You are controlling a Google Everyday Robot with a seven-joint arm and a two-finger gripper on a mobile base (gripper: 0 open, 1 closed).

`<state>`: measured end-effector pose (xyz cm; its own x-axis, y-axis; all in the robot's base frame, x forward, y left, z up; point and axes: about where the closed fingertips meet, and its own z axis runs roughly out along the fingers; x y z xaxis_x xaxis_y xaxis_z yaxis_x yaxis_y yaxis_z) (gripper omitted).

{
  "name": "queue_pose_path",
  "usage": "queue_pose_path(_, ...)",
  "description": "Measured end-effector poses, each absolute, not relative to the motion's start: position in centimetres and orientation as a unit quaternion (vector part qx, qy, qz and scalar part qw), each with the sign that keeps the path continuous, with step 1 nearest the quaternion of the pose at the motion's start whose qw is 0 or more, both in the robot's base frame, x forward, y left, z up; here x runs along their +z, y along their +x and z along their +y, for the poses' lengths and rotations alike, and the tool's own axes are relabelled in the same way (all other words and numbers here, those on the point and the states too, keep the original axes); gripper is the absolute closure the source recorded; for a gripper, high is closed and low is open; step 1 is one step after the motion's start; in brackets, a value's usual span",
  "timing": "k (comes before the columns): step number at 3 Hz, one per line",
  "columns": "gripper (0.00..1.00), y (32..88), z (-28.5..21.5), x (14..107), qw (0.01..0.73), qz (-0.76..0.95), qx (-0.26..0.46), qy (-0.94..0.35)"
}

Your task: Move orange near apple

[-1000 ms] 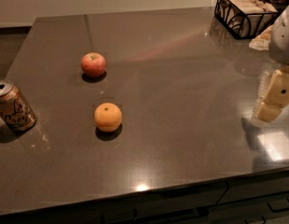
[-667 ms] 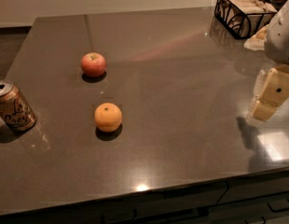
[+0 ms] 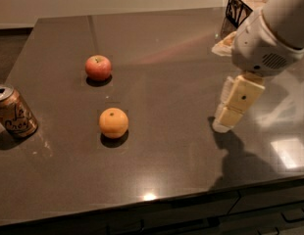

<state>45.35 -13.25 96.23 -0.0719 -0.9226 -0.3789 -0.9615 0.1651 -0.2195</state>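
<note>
- Dark polished countertop [image 3: 181, 48] fills the one camera view, with cabinet fronts along its near edge and a pale wall behind.
- We see the orange [image 3: 113, 122] resting on the counter left of centre. The apple [image 3: 98, 67] sits just behind it and a little to the left, with a clear gap between them. Both stand free on the surface, so we judge the move not yet begun.
- We note a tilted drink can [image 3: 14, 112] at the left edge and a wire basket [image 3: 242, 6] at the far right corner, both well apart from the fruit and out of the way.
- We find the gripper [image 3: 223, 124] on the right, well apart from the orange, pointing down with its tip well above the counter. It carries nothing, and we cannot tell how far open it is.
- We see the white arm [image 3: 269, 43] enter from the upper right and slope down to the left, so we judge it posed to reach across toward the orange.
</note>
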Motion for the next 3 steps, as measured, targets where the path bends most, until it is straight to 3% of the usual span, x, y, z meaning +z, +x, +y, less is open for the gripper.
queue_pose_path(1, 0.00, 46.4, -6.8, 93.7, 0.230, 0.702, 0.086, -0.669)
queue_pose_path(3, 0.00, 46.8, -2.2, 91.5, 0.229, 0.681, 0.108, -0.686)
